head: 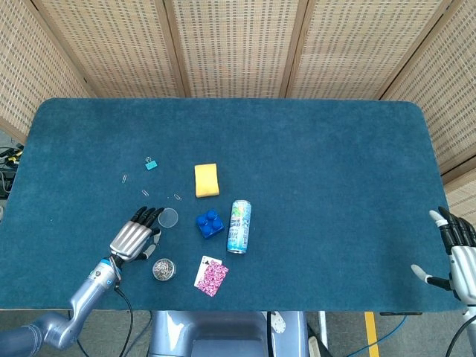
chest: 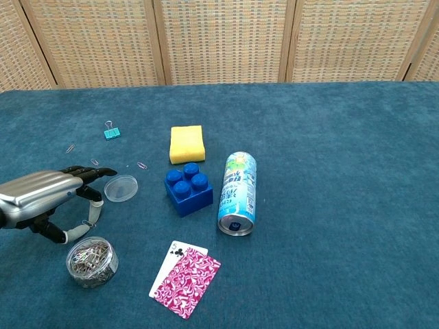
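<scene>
Your left robot hand (chest: 48, 199) hangs low over the table (chest: 357, 178), palm down, fingers spread and slightly curled, with a paper clip in its grasp. Its fingertips (chest: 103, 169) point at the clear round lid (chest: 121, 187), which lies flat just beyond them; I cannot tell from either view whether a fingertip touches its rim. Just under the thumb side, toward you, stands the small clear tub of paper clips (chest: 91, 261), open at the top. The paper clip (chest: 88, 223) is held between the tips of the thumb and index finger.

You appear to be at the grasp step, pinching the paper clip. I judge the next move is to lift the clip, thumb on one side and a finger on the other. Keep the thumb off the tub as you lift; it looks light enough to tip.

Further out from that robot hand sit the blue brick (chest: 187, 190), the yellow sponge (chest: 186, 143) behind it, the can (chest: 237, 192) lying on its side, and the playing cards (chest: 184, 270). A teal binder clip (chest: 111, 130) lies well beyond the fingertips.

Your right robot hand (head: 455, 253) is far off at the table's edge, fingers apart, holding nothing.
</scene>
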Available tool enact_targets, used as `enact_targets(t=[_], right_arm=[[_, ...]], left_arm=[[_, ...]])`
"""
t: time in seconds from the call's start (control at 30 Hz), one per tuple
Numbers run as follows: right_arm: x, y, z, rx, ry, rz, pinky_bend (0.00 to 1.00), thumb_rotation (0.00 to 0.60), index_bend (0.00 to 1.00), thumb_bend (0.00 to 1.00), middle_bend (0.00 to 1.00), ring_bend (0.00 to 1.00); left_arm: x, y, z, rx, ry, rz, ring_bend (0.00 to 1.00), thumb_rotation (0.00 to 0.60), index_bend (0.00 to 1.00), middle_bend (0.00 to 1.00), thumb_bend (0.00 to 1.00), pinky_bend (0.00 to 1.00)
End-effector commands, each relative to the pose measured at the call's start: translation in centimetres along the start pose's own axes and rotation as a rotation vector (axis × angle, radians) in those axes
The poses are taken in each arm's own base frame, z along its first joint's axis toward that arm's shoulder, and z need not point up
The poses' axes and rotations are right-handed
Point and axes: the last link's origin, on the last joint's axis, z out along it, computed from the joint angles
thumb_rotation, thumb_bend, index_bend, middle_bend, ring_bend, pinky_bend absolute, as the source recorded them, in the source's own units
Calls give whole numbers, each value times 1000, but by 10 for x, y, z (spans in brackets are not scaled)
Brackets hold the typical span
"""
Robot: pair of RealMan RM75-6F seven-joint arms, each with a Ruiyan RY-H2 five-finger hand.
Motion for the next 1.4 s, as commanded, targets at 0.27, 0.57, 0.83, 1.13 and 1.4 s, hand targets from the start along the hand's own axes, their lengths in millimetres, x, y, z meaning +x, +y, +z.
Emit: enact_targets(t=[0.27,0.57,0.83,1.13,1.4], right_arm=[[0,0,0,0,-1,1,0,600,10,0,0,0],[0,0,0,0,0,3,0,600,10,0,0,0],[1,0,0,-2,2,4,0,600,10,0,0,0],[1,0,-1,1,2,5,0,600,10,0,0,0],[2,0,-1,0,4,8,0,600,10,0,0,0]], left_arm=[[1,-1,0,0,10,2,0,600,680,0,450,0],[4,-1,-1,-4,22,5,0,600,721,0,480,0],[24,1,-12,-44,87,-3,0,600,731,0,491,0],[42,12,-46,-165,140,8,0,600,732,0,497,0],[32,24,-65,-228,115,47,0,600,732,0,498,0]])
